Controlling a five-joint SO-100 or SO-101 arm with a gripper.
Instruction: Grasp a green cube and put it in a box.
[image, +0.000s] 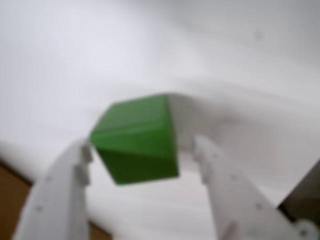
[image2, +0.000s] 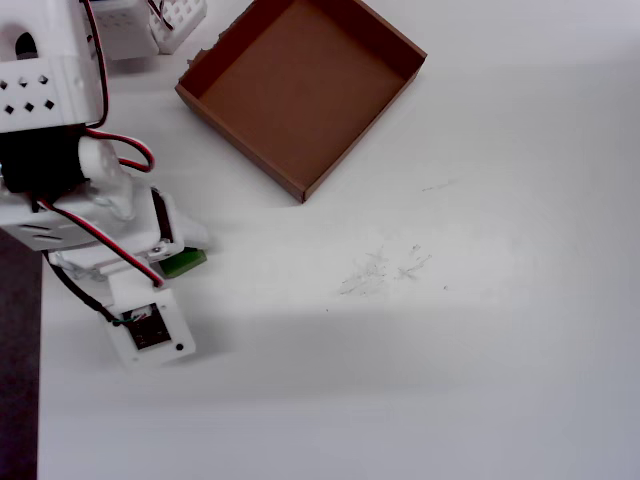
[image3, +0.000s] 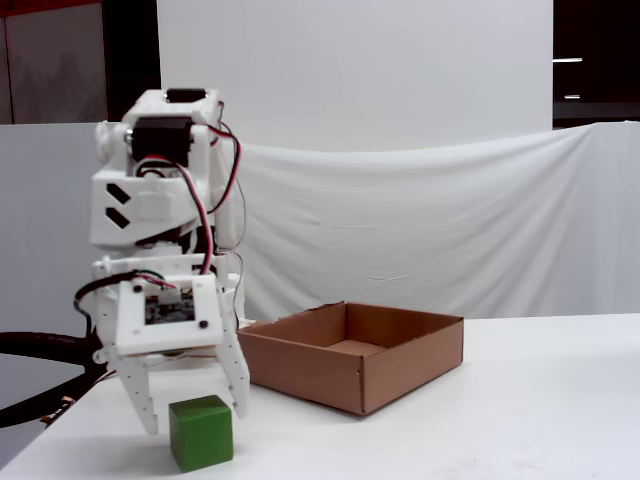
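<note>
In the fixed view the gripper (image3: 193, 415) hangs with fingers spread around the green cube (image3: 201, 432), which sits on the white surface (image3: 480, 420) (near left); the box (image3: 352, 353) lies farther right.

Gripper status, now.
Gripper: open, fingers on either side of the green cube, not clamped on it; in the fixed view the cube sits on the table.
</note>
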